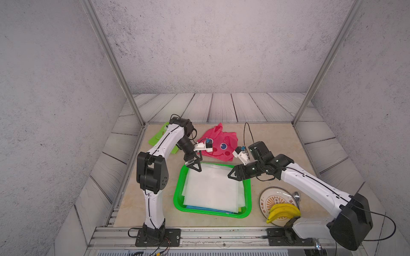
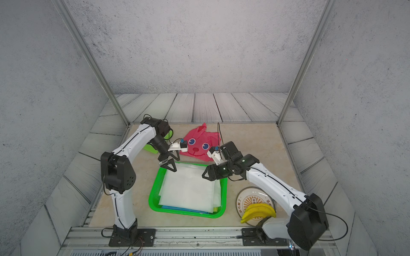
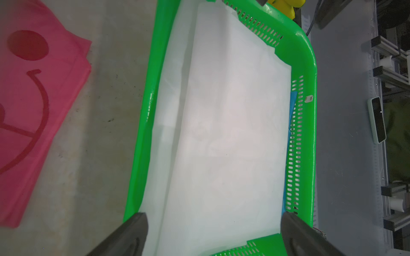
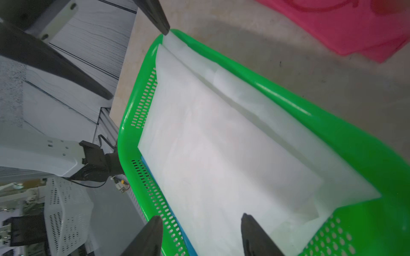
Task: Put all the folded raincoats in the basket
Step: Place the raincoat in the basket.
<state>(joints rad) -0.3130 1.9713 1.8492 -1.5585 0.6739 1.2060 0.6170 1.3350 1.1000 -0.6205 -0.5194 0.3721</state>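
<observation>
The bright green basket (image 1: 210, 212) (image 2: 188, 213) stands at the table's middle front. A white folded raincoat (image 1: 213, 188) (image 2: 190, 188) lies flat inside it, filling most of the floor (image 3: 221, 133) (image 4: 221, 155). My left gripper (image 1: 195, 166) (image 2: 169, 165) hovers over the basket's far left corner, open wide with nothing between its fingers (image 3: 214, 216). My right gripper (image 1: 231, 174) (image 2: 205, 174) is at the far right corner, also open and empty (image 4: 201, 216). One of its fingers is over the mesh wall and one over the raincoat.
A pink folded garment with a cartoon face (image 1: 219, 144) lies just behind the basket. A green folded item (image 1: 158, 136) sits behind the left arm. Right of the basket is a round plate (image 1: 277, 197) with bananas (image 1: 282, 211). Something blue (image 1: 206, 209) lies under the raincoat.
</observation>
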